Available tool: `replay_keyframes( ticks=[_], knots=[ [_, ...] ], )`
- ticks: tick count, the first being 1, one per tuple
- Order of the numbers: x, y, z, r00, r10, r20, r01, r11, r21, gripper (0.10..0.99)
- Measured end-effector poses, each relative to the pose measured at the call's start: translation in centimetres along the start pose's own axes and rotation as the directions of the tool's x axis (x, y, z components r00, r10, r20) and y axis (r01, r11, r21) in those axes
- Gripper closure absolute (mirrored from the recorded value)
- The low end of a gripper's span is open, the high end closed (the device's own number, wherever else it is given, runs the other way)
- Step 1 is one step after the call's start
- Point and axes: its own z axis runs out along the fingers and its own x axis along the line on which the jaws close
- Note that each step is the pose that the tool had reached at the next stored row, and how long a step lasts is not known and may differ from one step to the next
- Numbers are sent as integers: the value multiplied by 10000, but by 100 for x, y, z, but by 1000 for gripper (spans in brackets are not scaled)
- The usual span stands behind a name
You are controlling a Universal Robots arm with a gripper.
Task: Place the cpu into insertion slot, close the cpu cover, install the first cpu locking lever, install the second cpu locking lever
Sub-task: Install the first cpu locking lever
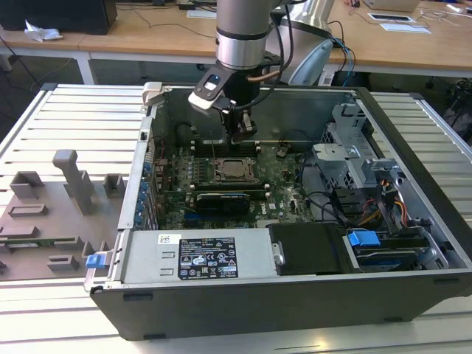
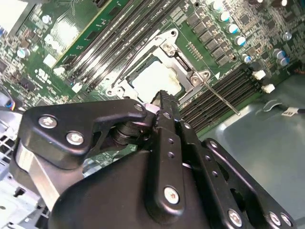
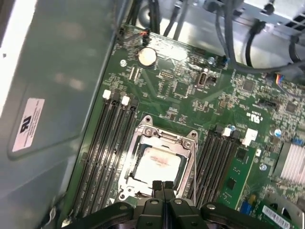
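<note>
Over the motherboard: the arm [image 1: 240,37] reaches down into the open computer case [image 1: 295,302], and its jaws hang just above the insertion slot [image 1: 218,171] on the green motherboard [image 1: 284,184].
Jaws: pressed together, with a thin seam between them in the first wrist view. They pinch nothing, and their tips hover at one edge of the cpu [image 3: 159,164].
Cpu: seated in the insertion slot, lying flat with its silvery top facing up. It is square, so it has no long axis. Its edges run parallel to the memory slots [image 3: 102,148] on either side.
Cpu cover: the silver frame [image 3: 189,160] lies flat around the chip, which shows through its square opening.
Second wrist view: a thin metal locking lever [image 2: 219,98] runs from a corner of the socket out across the memory slots. Whether it is latched I cannot tell.
First wrist view: a round coin cell [image 3: 147,56] sits on the board beyond the socket, below a bundle of cables.
Exterior view: the case rests on a slatted counter [image 1: 74,125], with grey fixture blocks [image 1: 51,214] at the exterior view's left and a black-shrouded card [image 1: 221,200] beside the socket.
Writing: a white label [image 3: 26,126] is stuck on the grey case wall, and a large printed sticker [image 1: 208,258] on the power supply.
</note>
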Motion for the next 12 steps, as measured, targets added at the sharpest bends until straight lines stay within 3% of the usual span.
replay_keyframes(
  ticks=[6,12],
  knots=[
    [0,0,0,9967,-807,10,807,9967,-35,980],
    [0,0,0,9870,-1606,24,1606,9870,-67,980]
  ],
)
